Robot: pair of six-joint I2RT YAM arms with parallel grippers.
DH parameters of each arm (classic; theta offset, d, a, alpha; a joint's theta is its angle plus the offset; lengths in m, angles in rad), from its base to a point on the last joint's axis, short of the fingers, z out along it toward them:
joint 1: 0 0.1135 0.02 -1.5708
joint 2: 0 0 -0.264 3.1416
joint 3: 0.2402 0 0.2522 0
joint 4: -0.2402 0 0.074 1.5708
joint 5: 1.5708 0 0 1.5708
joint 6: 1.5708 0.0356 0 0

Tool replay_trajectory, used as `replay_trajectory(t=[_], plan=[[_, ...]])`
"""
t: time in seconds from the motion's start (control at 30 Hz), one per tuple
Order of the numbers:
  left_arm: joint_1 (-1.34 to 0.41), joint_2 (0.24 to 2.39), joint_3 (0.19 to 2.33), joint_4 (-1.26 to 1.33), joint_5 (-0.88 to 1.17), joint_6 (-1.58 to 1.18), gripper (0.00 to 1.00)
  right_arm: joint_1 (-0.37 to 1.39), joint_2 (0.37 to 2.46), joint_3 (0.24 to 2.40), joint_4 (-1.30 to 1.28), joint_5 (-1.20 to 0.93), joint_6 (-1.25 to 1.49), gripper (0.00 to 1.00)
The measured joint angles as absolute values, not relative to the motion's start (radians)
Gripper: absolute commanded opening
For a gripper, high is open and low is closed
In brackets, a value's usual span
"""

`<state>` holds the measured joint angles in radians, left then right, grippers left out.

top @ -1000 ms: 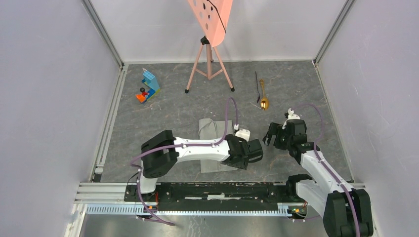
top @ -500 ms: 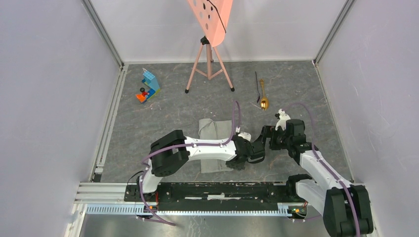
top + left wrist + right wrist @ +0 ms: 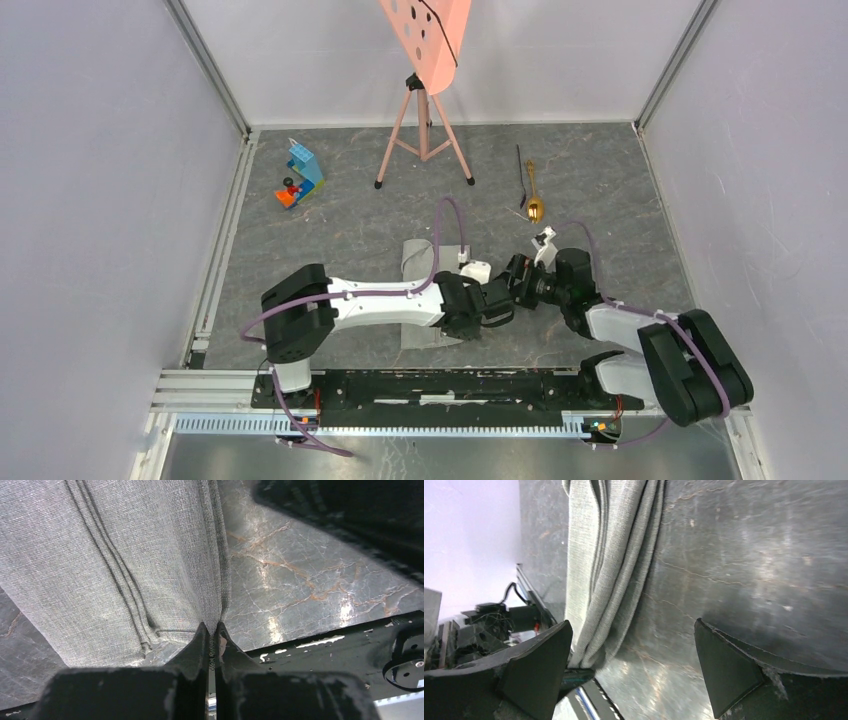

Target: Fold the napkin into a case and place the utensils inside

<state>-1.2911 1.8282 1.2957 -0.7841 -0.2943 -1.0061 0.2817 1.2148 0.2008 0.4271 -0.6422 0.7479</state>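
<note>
From above, the folded napkin (image 3: 415,258) lies near centre, with the gold spoon (image 3: 535,206) and black utensil (image 3: 520,178) above and to the right of it. Left wrist: the left gripper (image 3: 212,637) pinches the napkin's near right edge tight. Right wrist: the right gripper (image 3: 631,655) gapes wide, just beside the cloth.

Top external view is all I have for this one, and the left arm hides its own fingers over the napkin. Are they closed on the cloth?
Observer: Yes. The left wrist view shows the left gripper shut, pinching the hemmed edge of the napkin.
Operator: And the right gripper? I can only see it pointing at the left one.
Observer: Its wrist view shows the right gripper wide open and holding nothing.
Operator: Is the cloth a single layer at that edge?
Observer: No. The right wrist view shows several layers stacked along it.
</note>
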Motion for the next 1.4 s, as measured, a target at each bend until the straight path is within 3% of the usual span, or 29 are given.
replay_trajectory(t=[0.33, 0.5, 0.83, 1.23, 1.4], plan=[[-1.291, 1.796, 1.262, -0.759, -0.294, -1.006, 0.02, 0.474, 1.341, 0.200, 0.622, -0.508, 1.047, 0.93], [-1.290, 1.795, 1.259, -0.747, -0.289, -1.006, 0.02, 0.498, 1.404, 0.202, 0.698, -0.472, 1.090, 0.77], [-1.290, 1.775, 1.248, -0.735, -0.286, -1.006, 0.02, 0.498, 1.534, 0.227, 0.824, -0.443, 1.090, 0.61], [-1.290, 1.770, 1.237, -0.722, -0.286, -1.006, 0.02, 0.491, 1.617, 0.289, 0.866, -0.418, 1.048, 0.48], [-1.290, 1.770, 1.237, -0.721, -0.285, -1.006, 0.02, 0.487, 1.638, 0.299, 0.875, -0.417, 1.032, 0.30]])
